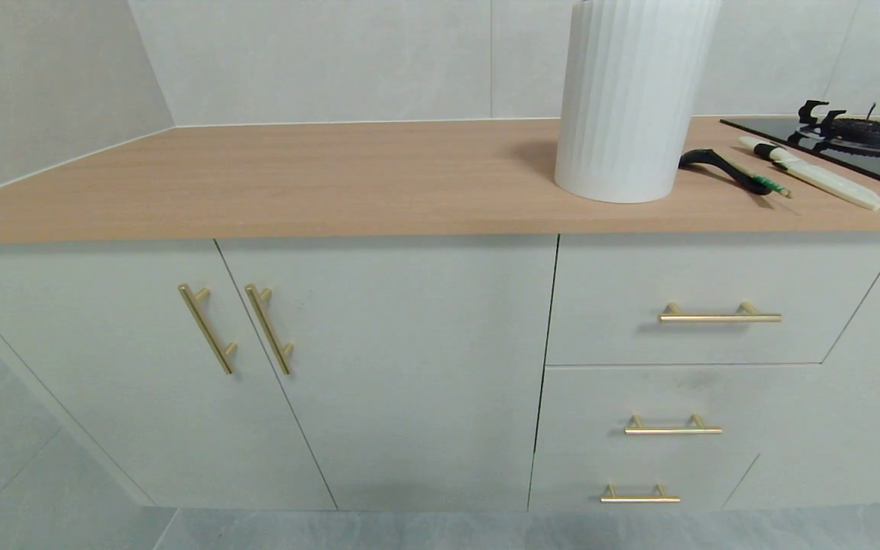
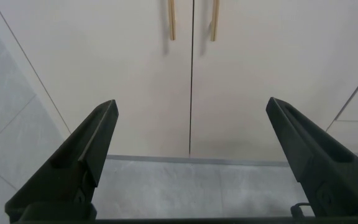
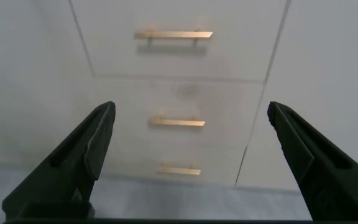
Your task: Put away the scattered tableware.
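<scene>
Two pieces lay on the surface (image 1: 295,176) at 2 o'clock, at the 3 o'clock side of one white holder (image 1: 627,99): a black utensil (image 1: 723,169) and a pale utensil (image 1: 814,174). Both looked light, stiff and slim, probably best pinched mid-handle. The left gripper (image 2: 190,104) and right gripper (image 3: 190,106) faced the cabinet (image 1: 409,367), jaws apart and empty.

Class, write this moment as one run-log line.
left gripper open, facing cabinet doors | right gripper open, facing drawers | utensils on counter beside white holder
</scene>
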You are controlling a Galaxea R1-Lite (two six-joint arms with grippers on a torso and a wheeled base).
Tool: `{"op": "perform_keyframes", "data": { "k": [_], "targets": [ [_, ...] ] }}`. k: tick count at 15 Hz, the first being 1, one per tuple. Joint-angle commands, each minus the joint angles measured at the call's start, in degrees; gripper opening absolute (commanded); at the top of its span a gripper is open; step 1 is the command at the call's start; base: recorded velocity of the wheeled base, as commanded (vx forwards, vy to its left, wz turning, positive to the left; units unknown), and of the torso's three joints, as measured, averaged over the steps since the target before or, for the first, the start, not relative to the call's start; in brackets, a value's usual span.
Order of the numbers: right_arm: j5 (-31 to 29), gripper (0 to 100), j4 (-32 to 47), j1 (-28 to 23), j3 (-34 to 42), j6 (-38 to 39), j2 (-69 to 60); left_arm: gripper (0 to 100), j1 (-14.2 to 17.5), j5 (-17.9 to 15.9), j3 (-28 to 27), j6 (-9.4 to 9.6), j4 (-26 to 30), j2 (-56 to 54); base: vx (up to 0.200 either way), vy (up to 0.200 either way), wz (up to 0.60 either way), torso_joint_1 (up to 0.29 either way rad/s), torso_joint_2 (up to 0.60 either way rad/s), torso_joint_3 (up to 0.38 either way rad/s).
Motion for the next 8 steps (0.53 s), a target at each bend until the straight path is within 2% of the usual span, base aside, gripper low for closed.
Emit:
{"op": "perform_keyframes", "data": {
  "k": [1, 4, 6, 8],
  "targets": [
    [0.68, 100, -0.05, 2.97, -1.84, 0.04, 18.1, 100, 0.02, 0.02, 0.0, 0.0, 0.0, 0.07, 0.0, 0.0, 0.0, 0.0, 0.0, 0.0],
    [1.03, 100, -1.37, 4.12, -4.03, 0.04, 31.99, 100, 0.02, 0.02, 0.0, 0.0, 0.0, 0.07, 0.0, 0.0, 0.0, 0.0, 0.0, 0.0],
    [2.52, 100, -3.48, 5.96, -6.58, 0.13, 46.58, 100, 0.02, 0.02, 0.0, 0.0, 0.0, 0.07, 0.0, 0.0, 0.0, 0.0, 0.0, 0.0],
    [4.02, 100, -9.45, 5.96, -7.37, 0.13, 56.95, 100, 0.02, 0.02, 0.0, 0.0, 0.0, 0.07, 0.0, 0.0, 0.0, 0.0, 0.0, 0.0]
  ]
}}
